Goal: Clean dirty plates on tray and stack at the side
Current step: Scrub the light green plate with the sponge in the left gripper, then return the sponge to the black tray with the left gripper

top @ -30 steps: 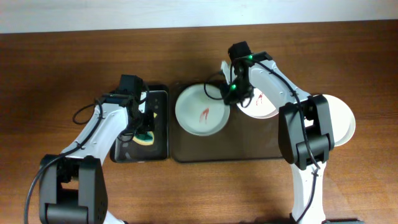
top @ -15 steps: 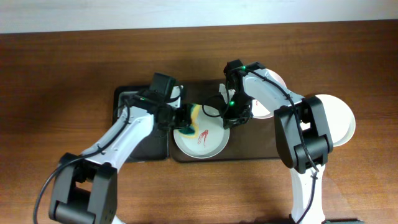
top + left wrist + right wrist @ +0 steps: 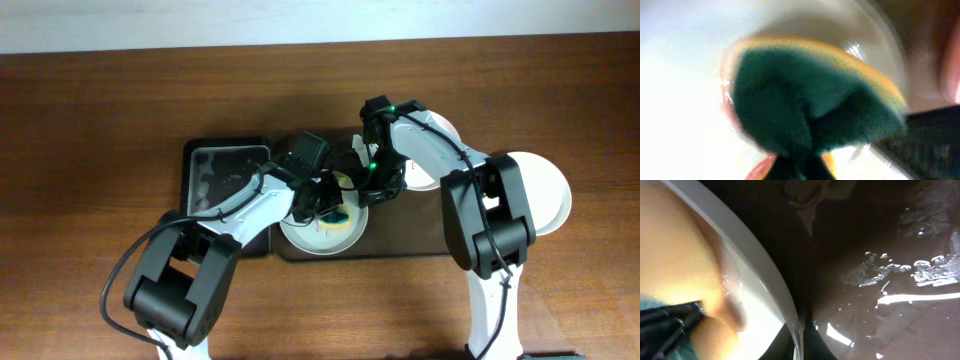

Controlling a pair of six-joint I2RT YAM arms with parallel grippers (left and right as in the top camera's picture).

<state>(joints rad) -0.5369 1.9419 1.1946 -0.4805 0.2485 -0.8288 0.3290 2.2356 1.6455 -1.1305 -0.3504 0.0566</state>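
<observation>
While the right tool (image 3: 368,192) clamps the right rim of the plate (image 3: 318,240), the left tool (image 3: 333,207), gripping the sponge (image 3: 810,100), wipes across its centre.

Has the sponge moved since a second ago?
Yes. The sponge has gone right, out of the small black tray and onto the plate on the brown tray.
</observation>
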